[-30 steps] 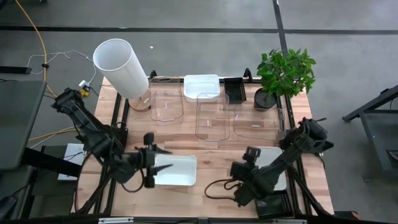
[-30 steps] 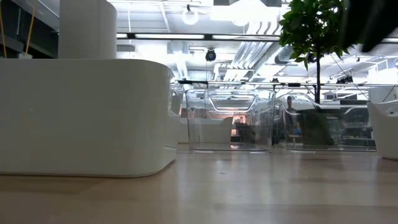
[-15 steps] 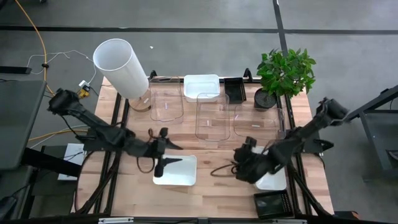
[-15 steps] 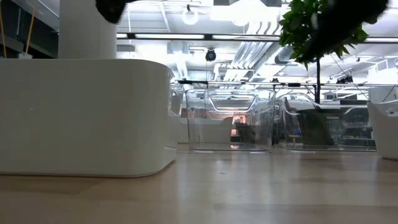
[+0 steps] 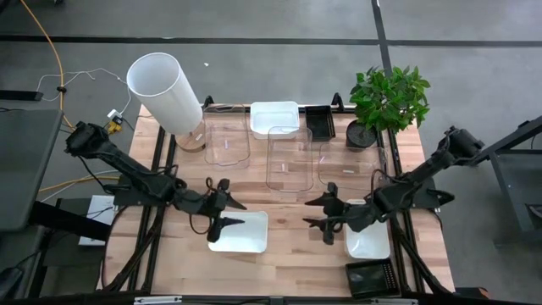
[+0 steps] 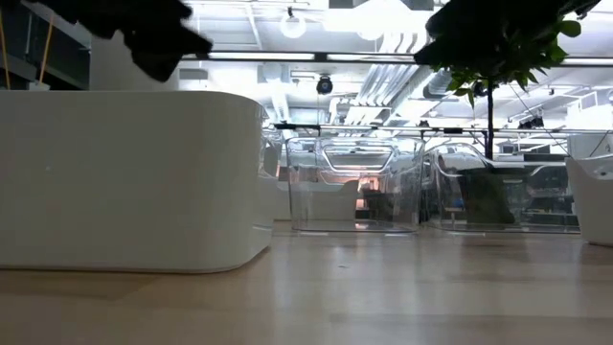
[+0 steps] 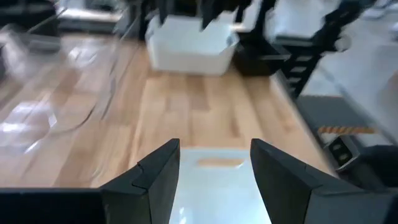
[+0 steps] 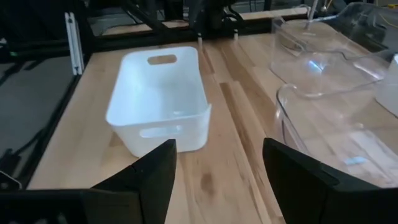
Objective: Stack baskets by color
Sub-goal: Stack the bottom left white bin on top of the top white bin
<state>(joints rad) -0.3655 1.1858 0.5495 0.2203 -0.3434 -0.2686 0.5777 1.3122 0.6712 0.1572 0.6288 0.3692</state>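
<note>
Baskets: 3 white, 3 clear, 2 black, none stacked. Versus half a second earlier the right gripper (image 5: 320, 213) has swung out from over the right white basket (image 5: 369, 240) toward table centre, and it now hangs over bare wood; the left gripper (image 5: 231, 212) has come down, over the near-left white basket's (image 5: 240, 232) left rim. Both grippers are spread and hold nothing; the left wrist view shows its fingers (image 7: 151, 176) apart above the basket's inside. White baskets are opaque, rounded corners, slot handles in the end walls; the 3rd white one (image 5: 273, 118) sits at the far edge, centre. Clear baskets: 1 far left (image 5: 227, 141), 1 taller at centre (image 5: 287, 158), 1 on the right (image 5: 349, 166), close together in a row. Black slotted baskets: 1 far beside the plant (image 5: 320, 123), 1 at the near right corner (image 5: 373, 277). White cylinder (image 5: 164, 91) and plant (image 5: 389, 100) stand at the far corners. Open wood lies between the 2 grippers and along the near edge; the right white basket is close to the table's right edge (image 5: 423, 237).
</note>
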